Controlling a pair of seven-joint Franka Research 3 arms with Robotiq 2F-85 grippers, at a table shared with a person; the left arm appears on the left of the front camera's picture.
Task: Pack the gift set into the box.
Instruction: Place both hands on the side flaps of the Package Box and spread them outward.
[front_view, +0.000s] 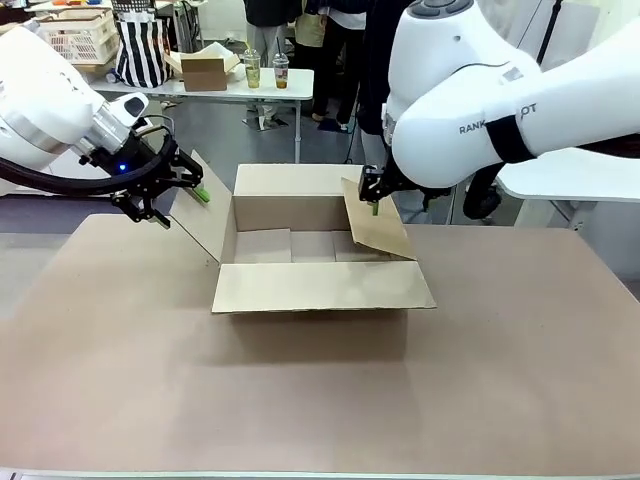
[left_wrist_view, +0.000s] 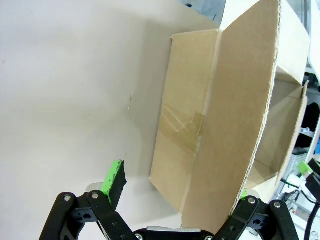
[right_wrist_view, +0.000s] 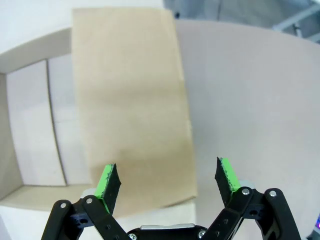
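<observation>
- The box stands in the middle of the counter, top open, all four flaps spread.
- Its near flap lies flat outward toward the robot, and its far flap stands upright.
- Inside the box the front view shows only the cardboard floor panels, with seams between them.
- The left gripper is at the left flap, which leans outward. In the left wrist view the jaws are spread wide, and the flap's corrugated edge runs between the green pads, close to the far one.
- The right gripper is at the top edge of the right flap, which tilts up. In the right wrist view its jaws are released, and the flap lies in the gap between them, with no pad seen pressing on it.
- Clear tape crosses the box's outer wall.
- On a far white table sits a small open carton beside two drink cups.
</observation>
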